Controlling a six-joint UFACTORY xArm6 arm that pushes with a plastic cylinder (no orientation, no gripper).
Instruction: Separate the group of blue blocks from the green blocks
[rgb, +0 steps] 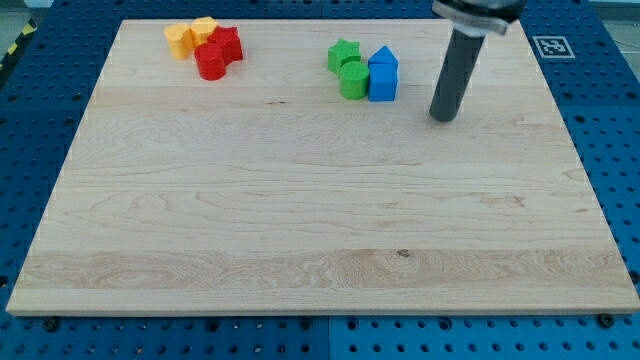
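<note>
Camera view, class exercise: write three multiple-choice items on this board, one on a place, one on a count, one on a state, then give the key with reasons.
1. Where is my tip relative to the blue blocks?
A. At the view's right of them
B. At the view's left of them
C. Between them and the green blocks

2. How many green blocks are on the wooden board?
A. One
B. Two
C. Four

3. How do the blue and green blocks stand to each other?
A. Far apart, at opposite edges
B. Stacked on the red blocks
C. Bunched together, side by side

Key: 1 A, the rod ends on bare wood at the view's right of the blue pair. 2 B, a green star-like block and a green cylinder show. 3 C, the green cylinder sits right against the blue blocks.
</note>
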